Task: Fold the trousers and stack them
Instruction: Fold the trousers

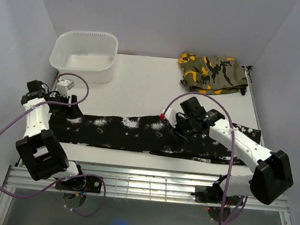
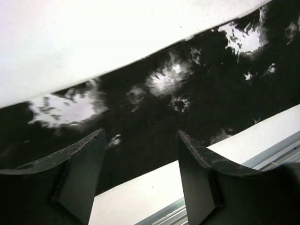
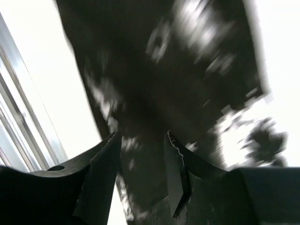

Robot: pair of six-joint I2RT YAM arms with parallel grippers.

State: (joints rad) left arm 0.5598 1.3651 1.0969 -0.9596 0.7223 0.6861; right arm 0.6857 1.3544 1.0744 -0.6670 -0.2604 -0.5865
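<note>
1. Top view: The trousers (image 1: 132,134) are pictured laid out in a long, narrow strip across the near part of the desk (image 1: 142,85), running from left to right. A white tub (image 1: 82,69) and a camouflage garment (image 1: 212,73) are seen well apart from them at the far side.
2. Top view: The left gripper (image 1: 71,106) is held over the strip's left end, its arm bent up and forward from the base. The right gripper (image 1: 174,126) is reached in over the strip's middle, its arm stretched leftward across the fabric.
3. Top view: The step in hand is judged to be the taking of grips for a crosswise fold; no stacking is done yet.
4. Left wrist view: The left gripper is shown released, its fingers (image 2: 79,173) spread wide, with nothing between them. The splotched cloth lies beyond them, its edge against bare desk.
5. Right wrist view: The picture is blurred. The jaws are seen partway apart above dark cloth, and whether fabric is pinched cannot be told.
6. Next move, as judged: both grips would need to be closed on the cloth, so that one end can be lifted and carried over the other without dragging the strip askew.
</note>
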